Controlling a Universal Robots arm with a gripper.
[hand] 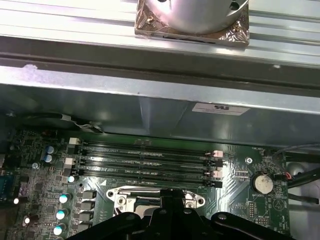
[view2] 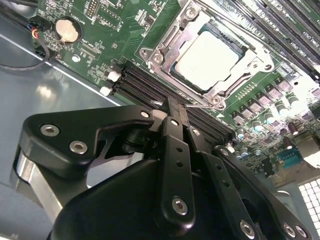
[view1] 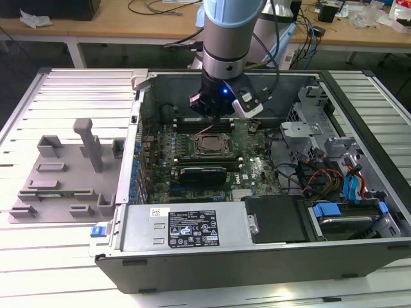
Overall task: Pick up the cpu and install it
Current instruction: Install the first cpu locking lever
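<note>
No print can be read anywhere. In the exterior view a black label (view1: 193, 229) with white marks sits on the grey metal box (view1: 186, 229) at the computer case's (view1: 359, 256) near edge, and a small white sticker (view1: 158, 212) lies beside it toward that box's corner (both too fine to make out). In the first wrist view a white sticker (hand: 220, 108) with a dark mark stands on the case's inner metal wall (hand: 150, 95), likewise illegible, and the green circuit board (view2: 107, 30) in the second wrist view carries only tiny white markings.
</note>
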